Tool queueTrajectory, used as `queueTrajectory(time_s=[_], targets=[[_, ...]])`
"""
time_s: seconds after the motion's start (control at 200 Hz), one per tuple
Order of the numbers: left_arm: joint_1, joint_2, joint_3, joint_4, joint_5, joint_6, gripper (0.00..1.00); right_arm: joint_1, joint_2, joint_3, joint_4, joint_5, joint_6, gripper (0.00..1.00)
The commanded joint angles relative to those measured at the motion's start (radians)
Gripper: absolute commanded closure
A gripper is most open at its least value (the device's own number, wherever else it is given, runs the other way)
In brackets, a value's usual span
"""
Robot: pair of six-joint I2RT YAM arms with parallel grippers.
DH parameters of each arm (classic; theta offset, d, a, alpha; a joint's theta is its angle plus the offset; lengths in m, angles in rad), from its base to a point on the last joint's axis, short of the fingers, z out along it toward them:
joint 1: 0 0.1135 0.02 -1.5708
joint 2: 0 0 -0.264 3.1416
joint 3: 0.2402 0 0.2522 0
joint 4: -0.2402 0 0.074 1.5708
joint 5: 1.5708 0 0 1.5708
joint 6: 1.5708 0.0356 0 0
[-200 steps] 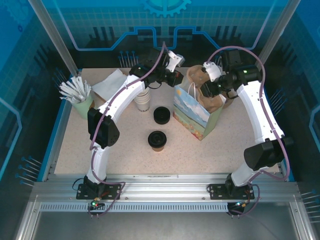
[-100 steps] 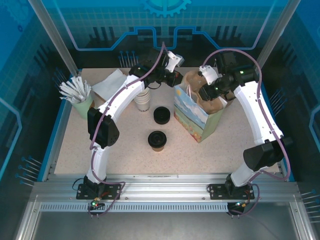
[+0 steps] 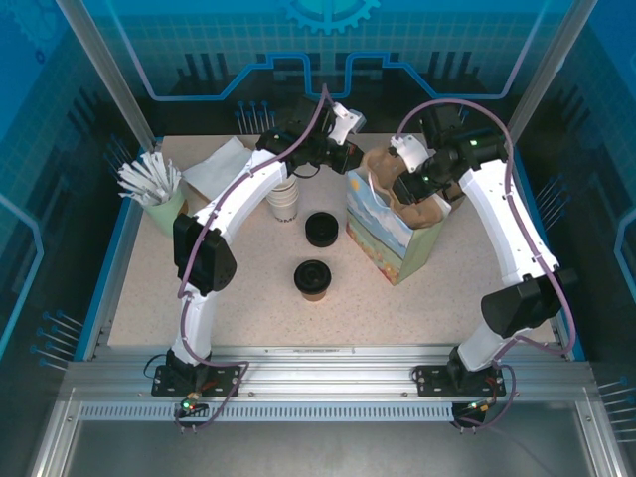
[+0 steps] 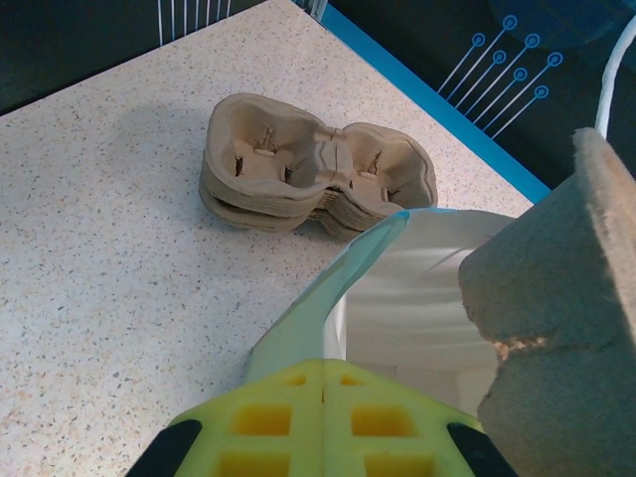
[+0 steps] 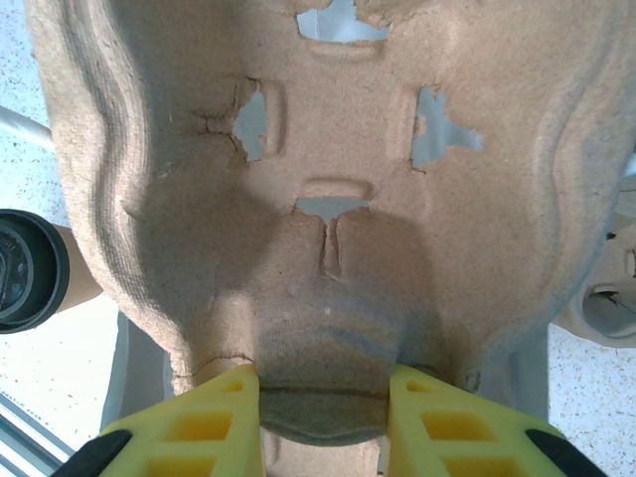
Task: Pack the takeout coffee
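Currently takeout coffee [image 3: 313,276] upright on table [image 3: 223,309], near-left of paper bag [image 3: 383,234]. Likely light, crushable, spill-prone: grip mid tan wall. State: left gripper [image 4: 323,373] pinches bag rim; right gripper [image 5: 323,397] clamps pulp carrier [image 5: 328,149].

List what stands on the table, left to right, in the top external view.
Green cup of white sticks → napkins → stack of white paper cups → stack of black lids → paper bag. The takeout coffee sits directly in front of the lids, so it is left out.
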Motion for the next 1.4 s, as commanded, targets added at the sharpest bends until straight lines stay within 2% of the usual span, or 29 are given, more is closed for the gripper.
queueTrajectory(time_s=[0.0,0.945,1.391], targets=[[0.007,-0.032,-0.019,-0.016,0.017,0.001,0.93,0.020,0.022,0.017,-0.051,0.023,-0.004,0.71],[0.009,-0.040,-0.034,-0.011,0.008,0.014,0.85,0.044,0.089,0.042,-0.107,0.092,0.004,0.71],[0.012,-0.046,-0.035,-0.008,0.007,0.013,0.80,0.055,0.086,0.026,-0.117,0.070,-0.011,0.71]])
